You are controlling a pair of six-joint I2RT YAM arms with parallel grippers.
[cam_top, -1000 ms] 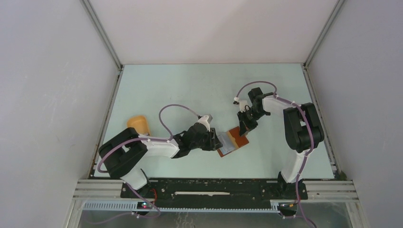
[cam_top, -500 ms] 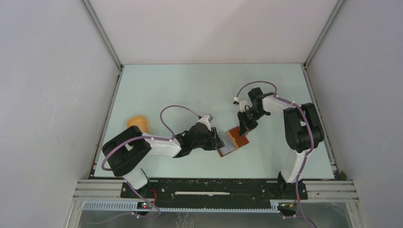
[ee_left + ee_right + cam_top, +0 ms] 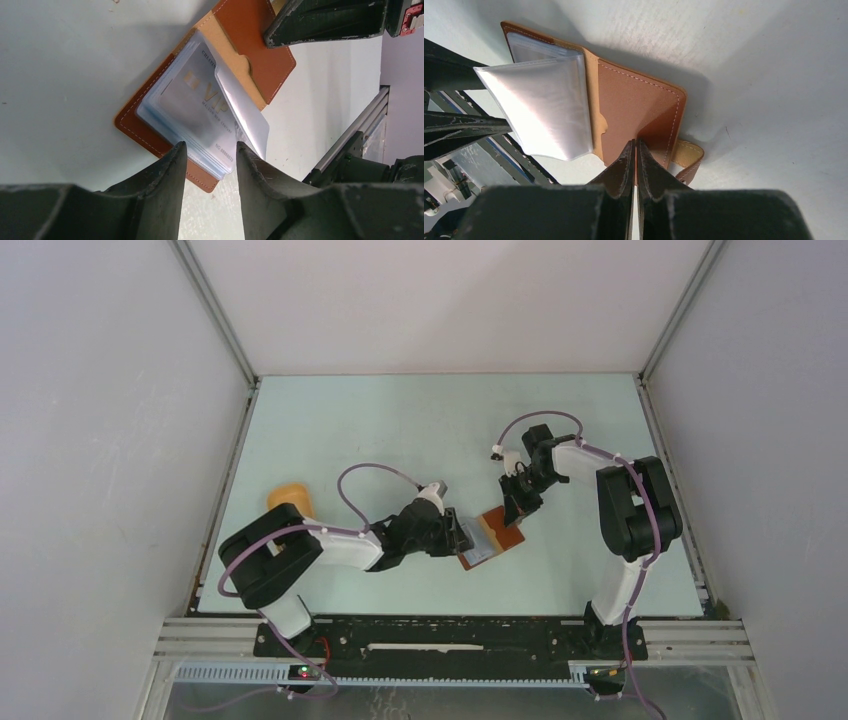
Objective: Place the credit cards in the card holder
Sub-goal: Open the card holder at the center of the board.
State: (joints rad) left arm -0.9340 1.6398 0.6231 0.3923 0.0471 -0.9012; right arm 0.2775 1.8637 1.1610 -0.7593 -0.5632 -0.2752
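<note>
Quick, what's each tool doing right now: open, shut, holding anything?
Left tool: open, straddling the near corner of the card holder, gripping nothing.
Right tool: shut, pinching the card holder's brown flap.

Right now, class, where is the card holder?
In the top view, the card holder lies open on the table, just right of centre, with the left arm's jaws at its left edge and the right arm's closed jaws on its far-right flap.

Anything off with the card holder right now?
On the open card holder, one clear sleeve stands flipped up, and the VIP credit card beneath lies within the sleeves by the left gripper.
</note>
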